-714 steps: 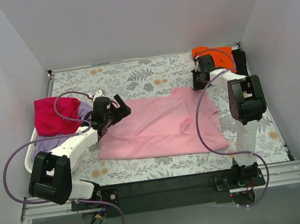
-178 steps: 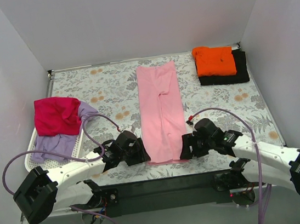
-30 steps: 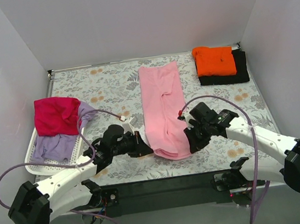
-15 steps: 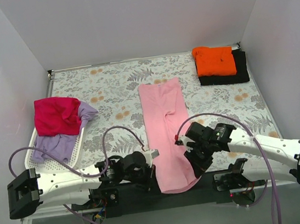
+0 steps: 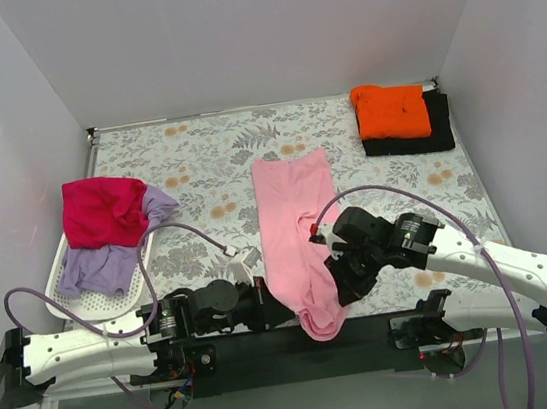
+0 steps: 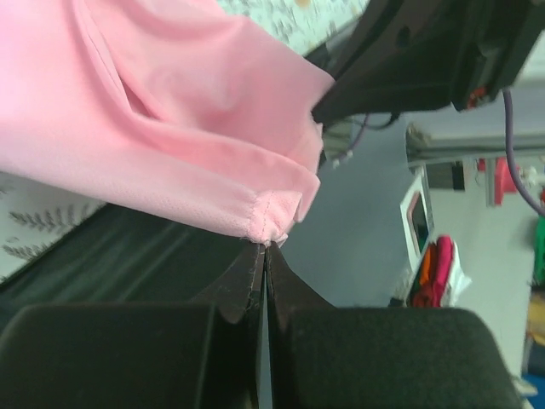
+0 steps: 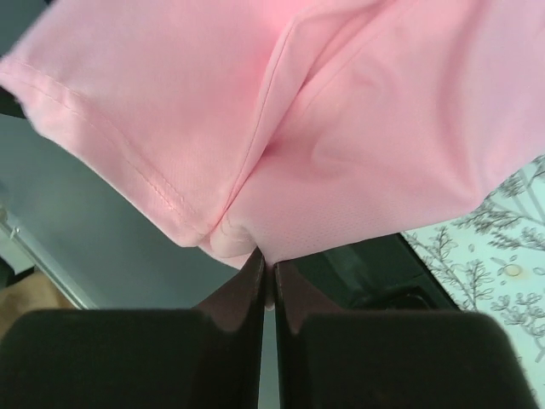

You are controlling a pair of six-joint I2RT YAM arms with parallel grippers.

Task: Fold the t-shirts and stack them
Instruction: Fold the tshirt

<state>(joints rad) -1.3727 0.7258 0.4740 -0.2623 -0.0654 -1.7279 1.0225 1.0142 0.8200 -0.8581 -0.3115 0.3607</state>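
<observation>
At near edge, left fingers [image 6: 243, 285], right fingers [image 7: 245, 285] clamp one pink t-shirt [image 5: 295, 232]; four other t-shirts [image 5: 392, 110] apart.

Overhead plus wrist close-ups, shirt [image 5: 290, 212] shared

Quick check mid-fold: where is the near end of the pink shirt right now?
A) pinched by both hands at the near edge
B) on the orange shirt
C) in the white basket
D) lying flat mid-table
A: the left hand and the right hand are each shut on a hem corner of the pink t-shirt, as both wrist views show.
</observation>
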